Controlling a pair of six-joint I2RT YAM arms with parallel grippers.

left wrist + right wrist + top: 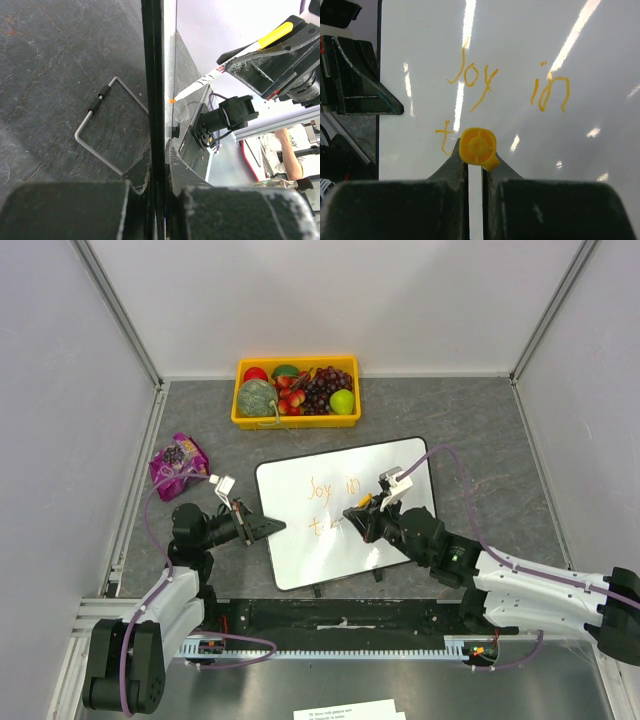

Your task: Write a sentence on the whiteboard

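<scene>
1. My left gripper (268,527) is clenched on the left edge of the whiteboard (310,562). In the left wrist view the thin black frame runs straight up between my two fingers (75,210).
2. My right gripper (475,170) is clamped on a marker (478,146). The right wrist view looks down its barrel, and the round yellow end sits between the two jaws.
3. The marker slants down to the board. In the left wrist view its orange tip (171,100) meets the glossy white surface just beside the frame.
4. The whiteboard stands propped at a slant on the dark table (480,430), in front of both arm bases and turned slightly, with its right end farther from me.
5. The sentence (485,87) is orange and only partly written. "Joy" and "in" stand on the upper line, and a single "t" opens the lower line, just left of the marker end.
6. A bent wire bracket (98,100) with two black sleeves props the board up from behind.
7. A yellow fruit tray (296,423) stands at the far wall, well apart from the board. A purple bag (178,465) lies near the board's far-left corner.
</scene>
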